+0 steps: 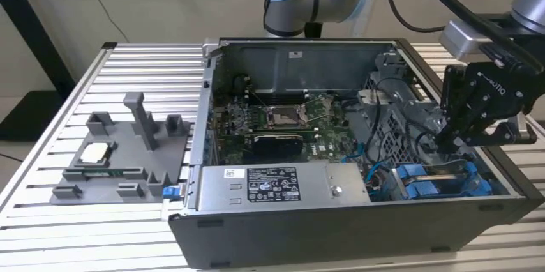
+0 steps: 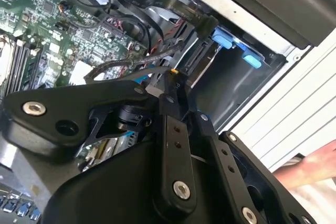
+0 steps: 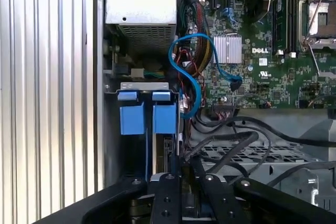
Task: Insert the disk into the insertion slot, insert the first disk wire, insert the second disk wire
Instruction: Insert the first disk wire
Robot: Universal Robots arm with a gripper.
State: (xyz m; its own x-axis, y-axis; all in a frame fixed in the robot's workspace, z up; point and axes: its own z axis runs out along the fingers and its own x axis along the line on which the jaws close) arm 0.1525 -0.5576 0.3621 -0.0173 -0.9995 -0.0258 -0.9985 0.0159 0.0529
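Note:
The insertion slot (image 1: 492,182) is the grey bay in the corner of the open computer case at the exterior view's right. Blue carrier tabs (image 3: 164,118) stand upright in it, and I see the disk (image 3: 169,153) only edge-on below them. My gripper (image 1: 448,139) hangs just above the bay. Its fingers (image 2: 169,94) are pressed together on the black connector of a disk wire (image 2: 196,56), close to the bay's dark opening (image 2: 231,85). A blue wire (image 3: 195,80) loops from the bay area towards the motherboard.
The grey labelled power-supply box (image 1: 272,186) lies along the case's front. The motherboard (image 1: 285,119) fills the middle. Black cables (image 3: 236,142) cross beside the bay. A grey fixture (image 1: 119,151) sits on the slatted table. A hand (image 2: 315,166) shows beyond the case.

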